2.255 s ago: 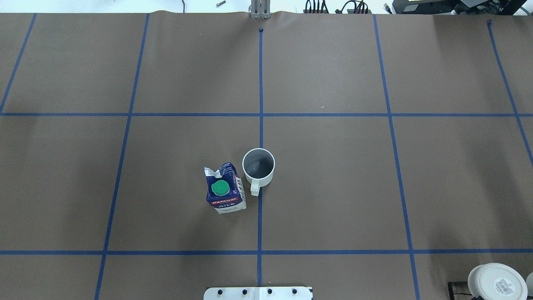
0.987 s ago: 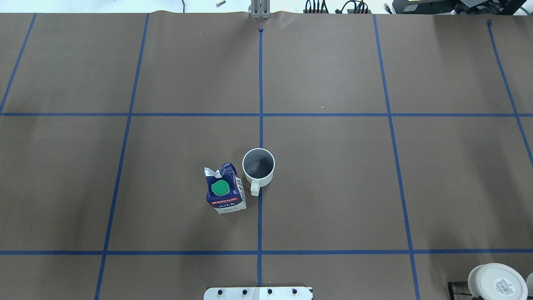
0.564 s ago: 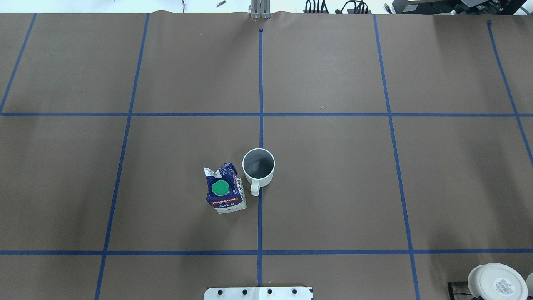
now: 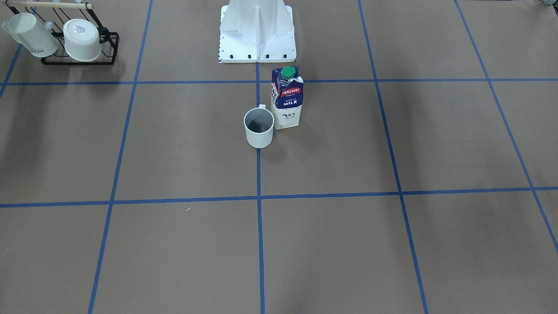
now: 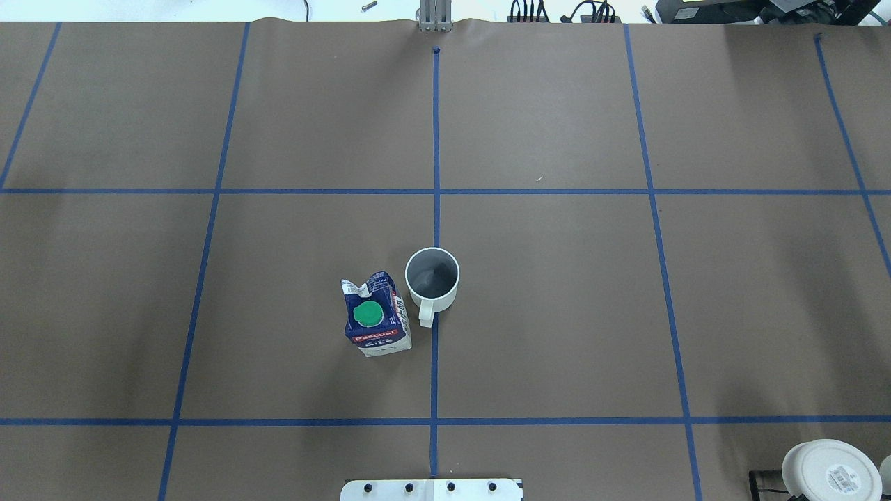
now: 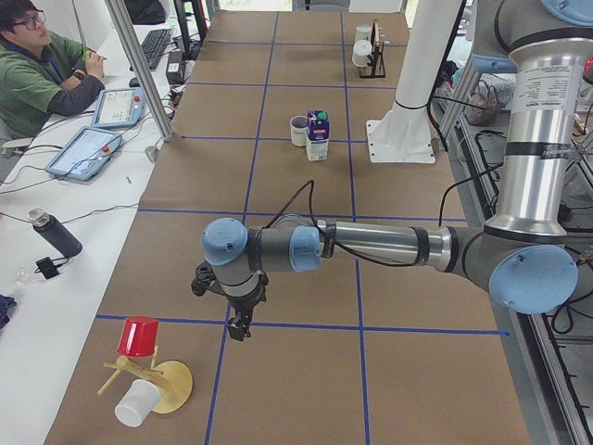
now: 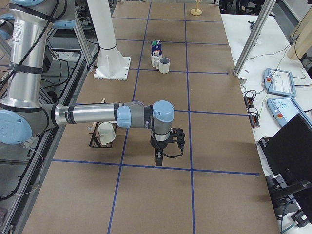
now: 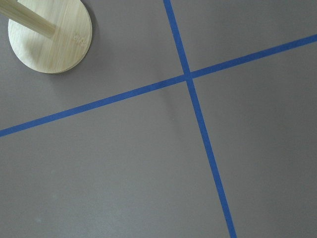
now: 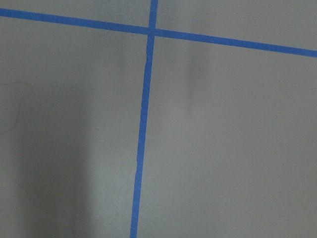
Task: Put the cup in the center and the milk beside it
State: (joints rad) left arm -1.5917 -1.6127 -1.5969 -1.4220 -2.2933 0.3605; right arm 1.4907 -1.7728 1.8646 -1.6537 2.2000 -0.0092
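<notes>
Smooth white cylindrical cup (image 5: 432,278) stands on the blue tape line (image 5: 436,139); boxy milk carton (image 5: 376,316) (green cap (image 5: 367,314)) just left. Left gripper (image 6: 238,331), right gripper (image 7: 158,160): opening indeterminable.

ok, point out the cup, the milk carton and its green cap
cup (image 5: 432,277): overhead view, on its dark grey inside.
milk carton (image 4: 287,100): front-facing view, on its lettered front face.
green cap (image 5: 367,314): overhead view, on the cap's top.

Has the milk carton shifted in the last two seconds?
No. In the overhead view the milk carton sits at the same spot left of the centre tape line, beside the cup.
</notes>
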